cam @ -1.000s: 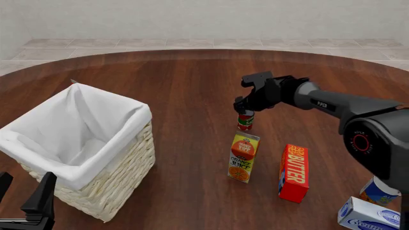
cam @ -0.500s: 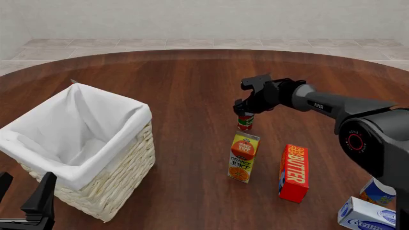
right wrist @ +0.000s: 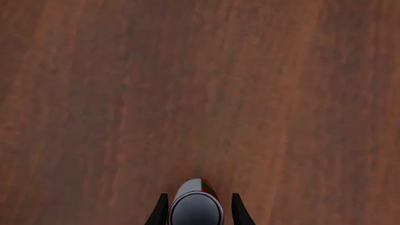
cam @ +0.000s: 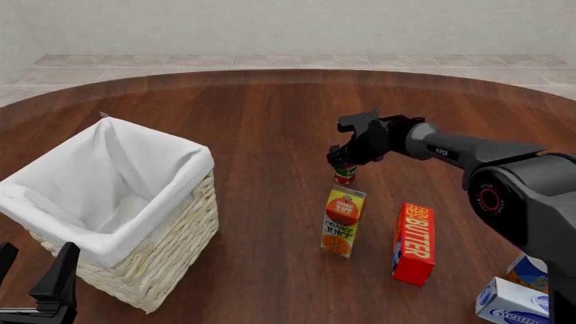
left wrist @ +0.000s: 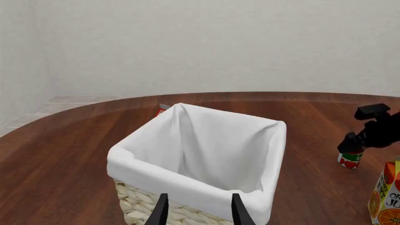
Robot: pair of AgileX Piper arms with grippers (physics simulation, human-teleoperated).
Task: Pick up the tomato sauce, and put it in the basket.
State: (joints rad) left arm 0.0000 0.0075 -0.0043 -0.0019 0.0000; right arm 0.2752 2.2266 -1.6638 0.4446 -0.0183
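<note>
- While you're bracketing the tomato sauce (right wrist: 196, 206) top-down, the right gripper (cam: 344, 160) isn't visibly clamping yet; fingers are straddling it for a centred grab.
- Left gripper (left wrist: 198, 209) is idling unclenched beside the basket (cam: 171, 239), holding nothing.

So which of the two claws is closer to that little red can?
Right. The right gripper is down over the tomato sauce, fingers straddling it; the left gripper sits far off, this side of the basket.
</note>
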